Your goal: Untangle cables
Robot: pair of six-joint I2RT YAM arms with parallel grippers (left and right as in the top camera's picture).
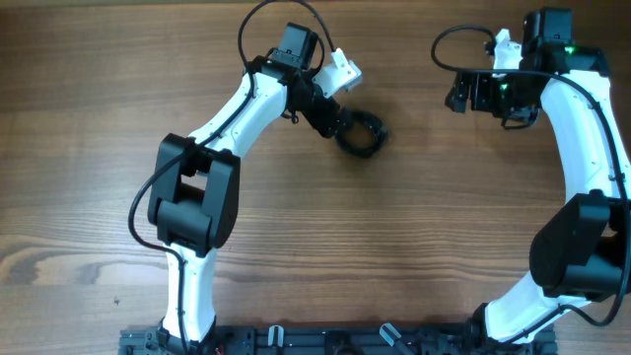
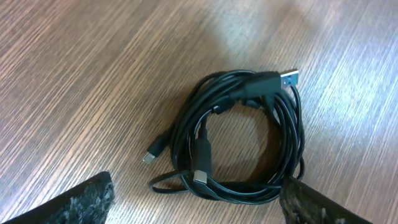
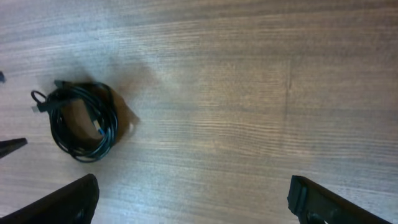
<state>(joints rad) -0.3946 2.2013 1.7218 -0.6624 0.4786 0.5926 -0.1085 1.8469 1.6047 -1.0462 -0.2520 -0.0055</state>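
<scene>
Wood-grain table (image 1: 414, 227) is filling every view. On it, the left arm (image 1: 227, 118) is reaching in over the cables (image 1: 363, 136), while the right arm (image 1: 582, 138) is sitting well off to the coil's right.

At the coil's near edge the left gripper (image 2: 196, 202) is hanging released, jaws standing wide and grasping nothing. One finger (image 2: 317, 205) is overlapping the coil's rim, touching or just above it, can't tell. The other finger (image 2: 74, 202) is sitting clear of the coil.

Well apart from the coil, the right gripper (image 3: 193, 202) is also released, jaws spread over bare wood.

Cables are lying flat as one black ring of several wound loops. A USB plug (image 2: 287, 78) with a blue insert is poking out at the coil's far side. One small plug (image 2: 200, 174) is resting inside the ring, and a second small plug (image 2: 149, 155) is lying just outside it.
</scene>
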